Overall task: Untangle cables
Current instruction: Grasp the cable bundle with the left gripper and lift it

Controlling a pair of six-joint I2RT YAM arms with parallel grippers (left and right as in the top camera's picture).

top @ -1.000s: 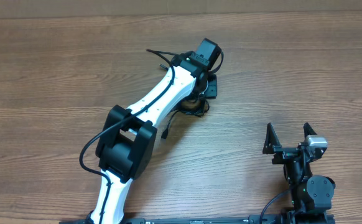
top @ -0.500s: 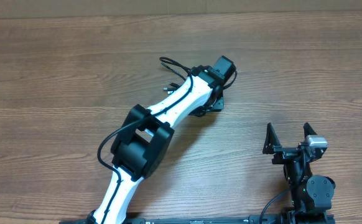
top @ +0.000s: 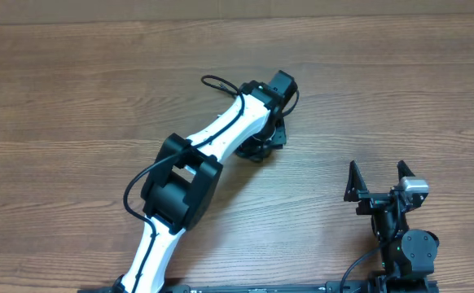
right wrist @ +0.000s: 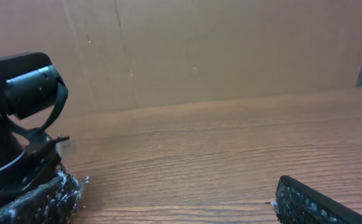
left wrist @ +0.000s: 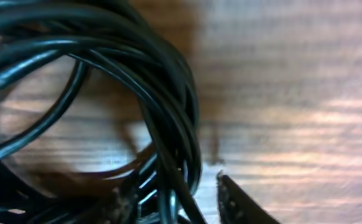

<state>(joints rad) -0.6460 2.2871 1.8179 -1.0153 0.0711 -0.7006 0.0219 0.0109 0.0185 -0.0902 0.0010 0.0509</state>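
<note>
Wooden desk [top: 74, 81]. Black cables [left wrist: 168, 118] sit bunched in a coil near desk centre, under the left arm [top: 221, 134] wrist. Left end effector [left wrist: 173, 202] straddles coil strands, jaws partly apart; cannot tell if it grips. Right end effector [top: 377, 175] sits at 4 o'clock from cables, well apart, wide open, holding nothing.

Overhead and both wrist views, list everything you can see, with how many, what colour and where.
thin black cables: bundled loops, number unclear, black, mid-table under the left arm's wrist
wooden table: one, brown, fills the overhead view
cardboard wall: one, tan, behind the table
left arm: one, white and black, reaching to mid-table
left fingers: black, at the cables, grip unclear
right arm: one, black, parked at the near right edge
right fingers: two, black, spread open, empty
</note>
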